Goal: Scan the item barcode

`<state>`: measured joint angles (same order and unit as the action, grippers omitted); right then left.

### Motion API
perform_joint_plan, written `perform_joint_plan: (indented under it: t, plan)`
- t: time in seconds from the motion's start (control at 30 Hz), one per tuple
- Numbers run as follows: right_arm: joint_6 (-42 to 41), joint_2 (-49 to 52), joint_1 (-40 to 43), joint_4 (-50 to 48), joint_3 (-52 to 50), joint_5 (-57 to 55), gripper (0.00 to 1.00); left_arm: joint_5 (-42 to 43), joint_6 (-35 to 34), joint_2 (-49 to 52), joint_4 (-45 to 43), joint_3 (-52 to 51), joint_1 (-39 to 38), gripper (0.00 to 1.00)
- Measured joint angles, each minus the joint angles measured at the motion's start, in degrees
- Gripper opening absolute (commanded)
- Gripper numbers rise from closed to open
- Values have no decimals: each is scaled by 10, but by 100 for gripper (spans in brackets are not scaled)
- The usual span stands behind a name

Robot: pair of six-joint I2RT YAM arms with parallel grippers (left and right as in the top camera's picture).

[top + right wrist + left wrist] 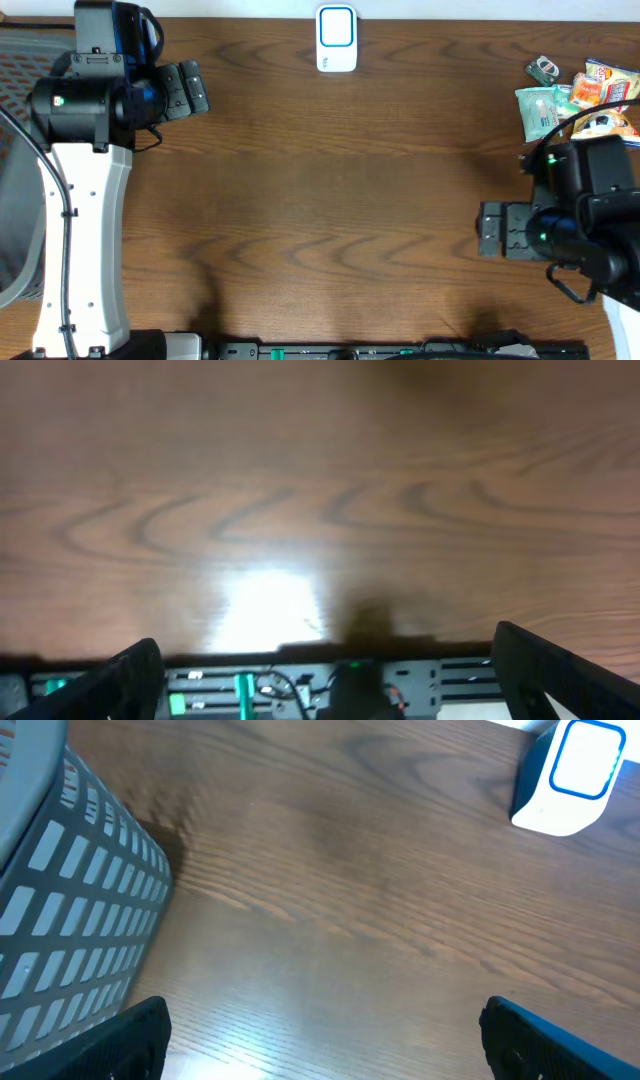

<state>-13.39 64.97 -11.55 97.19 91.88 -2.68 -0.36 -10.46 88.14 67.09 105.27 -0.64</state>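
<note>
The barcode scanner [337,38], a white box with a blue-framed window, stands at the back middle of the table; it also shows in the left wrist view, scanner [565,775], at the upper right. Several snack packets [575,98] lie in a pile at the back right; which one is the item I cannot tell. My left gripper [200,88] hovers open at the back left, pointing toward the scanner, with nothing between its fingers [130,1045]. My right gripper [483,230] is open and empty at the front right, below the packets. Its fingers [560,675] frame the table's front edge.
A grey mesh basket [18,150] stands at the far left edge, its wall [70,920] close beside my left gripper [325,1040]. A black rail with electronics [330,685] runs along the table's front edge, under my right gripper [340,680]. Bare wood lies between the arms.
</note>
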Motion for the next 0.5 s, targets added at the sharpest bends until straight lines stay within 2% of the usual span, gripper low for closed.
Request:
perform_joint_plan:
  t: [0.33,0.5]
  plan:
    - [-1,0,0,-4,-21,22,99,0,0,0,0,0,0,98]
    - [9,-2,0,-71,-35,26,99,0,0,0,0,0,0,98]
